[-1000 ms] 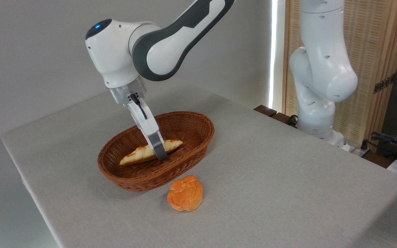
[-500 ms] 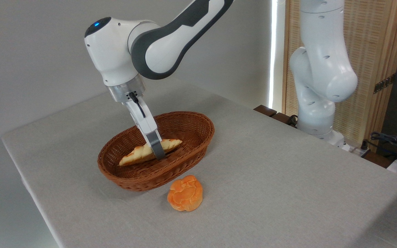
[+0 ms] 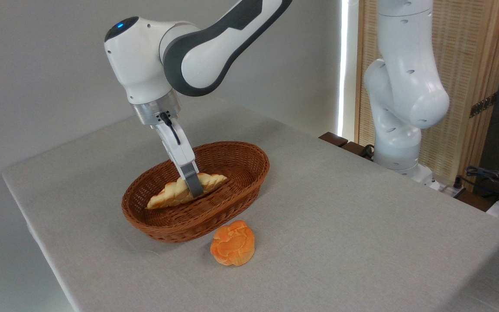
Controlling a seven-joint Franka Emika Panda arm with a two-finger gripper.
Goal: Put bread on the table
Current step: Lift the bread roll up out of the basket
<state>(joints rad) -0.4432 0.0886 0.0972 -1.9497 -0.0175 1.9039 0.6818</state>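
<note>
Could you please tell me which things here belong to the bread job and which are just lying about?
Belongs to the job:
- braided bread loaf, gripped by the claw
- grey-clothed table, where it should go
- wicker basket, holding it now

Just lying about:
- orange bun
- cables at the right edge

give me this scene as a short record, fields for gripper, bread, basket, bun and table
gripper: gripper reaching down into the basket, fingers closed on the loaf near its middle
bread: braided loaf inside the basket, right end tilted up
basket: oval brown wicker basket on the table, holding only the loaf
bun: round orange bun on the cloth, just in front of the basket
table: grey cloth-covered table
task state: loaf not yet on the table
</note>
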